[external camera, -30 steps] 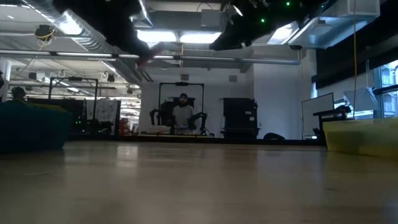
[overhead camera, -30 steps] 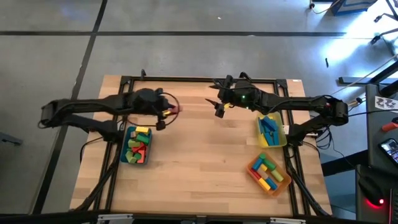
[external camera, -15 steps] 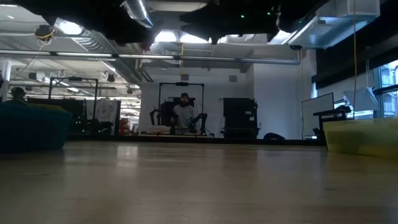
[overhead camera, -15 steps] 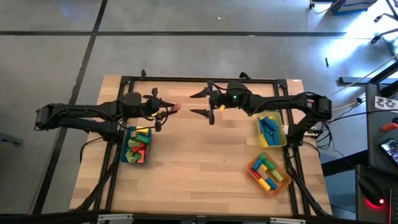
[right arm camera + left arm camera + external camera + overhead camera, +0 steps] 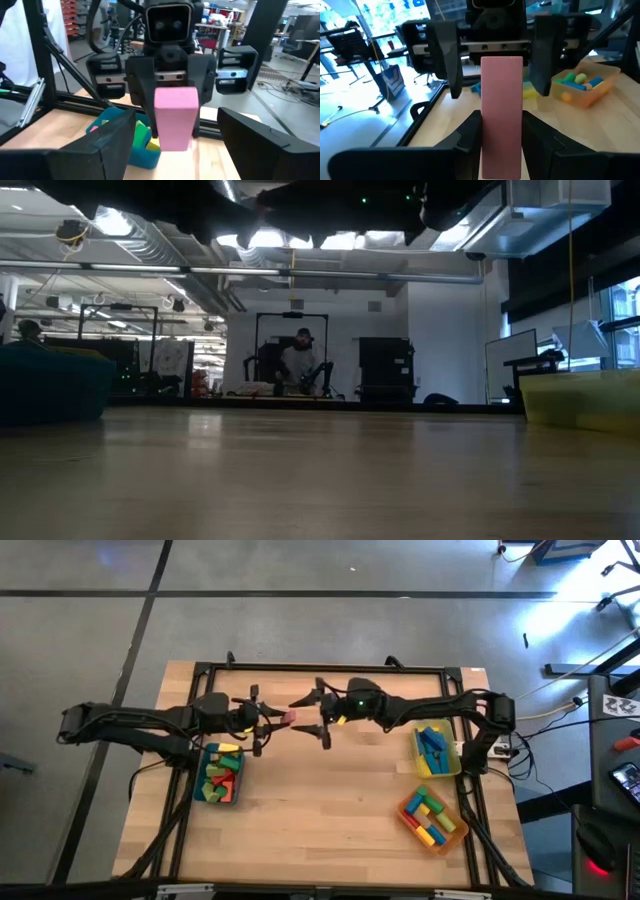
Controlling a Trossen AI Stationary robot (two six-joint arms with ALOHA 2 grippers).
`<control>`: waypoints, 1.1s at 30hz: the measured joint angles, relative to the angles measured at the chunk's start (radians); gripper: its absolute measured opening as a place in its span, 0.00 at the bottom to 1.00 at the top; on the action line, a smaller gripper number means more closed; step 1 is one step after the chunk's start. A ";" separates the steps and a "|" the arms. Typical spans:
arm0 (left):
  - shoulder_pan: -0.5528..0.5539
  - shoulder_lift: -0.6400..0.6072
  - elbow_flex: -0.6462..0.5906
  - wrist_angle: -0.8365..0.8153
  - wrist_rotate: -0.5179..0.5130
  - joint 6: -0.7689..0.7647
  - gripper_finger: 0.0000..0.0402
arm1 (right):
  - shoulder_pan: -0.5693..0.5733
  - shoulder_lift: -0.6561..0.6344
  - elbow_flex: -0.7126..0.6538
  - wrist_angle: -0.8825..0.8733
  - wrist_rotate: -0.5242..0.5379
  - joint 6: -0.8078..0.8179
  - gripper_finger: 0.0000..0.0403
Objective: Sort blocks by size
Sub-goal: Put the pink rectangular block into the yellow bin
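From above, the left gripper (image 5: pixel 277 720) is clamped on a pink block (image 5: pixel 288 717) (a flat bar) beyond the teal tray (image 5: pixel 203 772), facing the right gripper (image 5: pixel 312 715). Through the left wrist, the right gripper's fingers (image 5: pixel 446 52) stand apart, either side of the block's (image 5: pixel 502 115) far end.

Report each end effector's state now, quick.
Left end effector: closed on the pink rectangular wooden block.
Right end effector: open, empty, facing the block.
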State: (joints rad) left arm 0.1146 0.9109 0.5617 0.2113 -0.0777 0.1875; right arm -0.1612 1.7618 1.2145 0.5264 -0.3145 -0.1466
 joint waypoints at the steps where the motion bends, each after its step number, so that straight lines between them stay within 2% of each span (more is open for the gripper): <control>1: 0.000 0.006 -0.001 0.003 0.000 -0.002 0.23 | 0.005 0.005 0.004 0.003 0.001 -0.007 0.70; 7: -0.016 0.034 0.000 0.024 0.000 0.000 0.23 | 0.026 0.005 0.017 0.008 0.087 -0.016 0.70; 12: -0.041 0.038 0.000 0.076 -0.001 0.005 0.23 | 0.023 0.005 0.016 0.005 0.058 -0.016 0.68; 15: -0.051 0.038 0.000 0.087 -0.001 0.022 0.23 | 0.024 0.005 0.016 0.004 0.051 -0.018 0.59; 21: -0.050 0.038 0.000 0.087 -0.005 0.029 0.25 | 0.025 0.005 0.016 0.005 0.024 -0.067 0.29; 22: -0.050 0.038 0.000 0.087 -0.009 0.032 0.25 | 0.024 0.005 0.016 0.003 0.024 -0.067 0.27; 28: -0.048 0.038 0.000 0.087 -0.007 0.048 0.27 | 0.024 0.005 0.016 -0.001 0.025 -0.091 0.27; 33: -0.048 0.038 0.000 0.082 0.003 0.018 0.39 | 0.025 0.003 0.016 -0.009 0.033 -0.109 0.27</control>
State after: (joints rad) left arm 0.0662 0.9493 0.5613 0.2931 -0.0744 0.2060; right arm -0.1366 1.7646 1.2304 0.5178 -0.2815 -0.2560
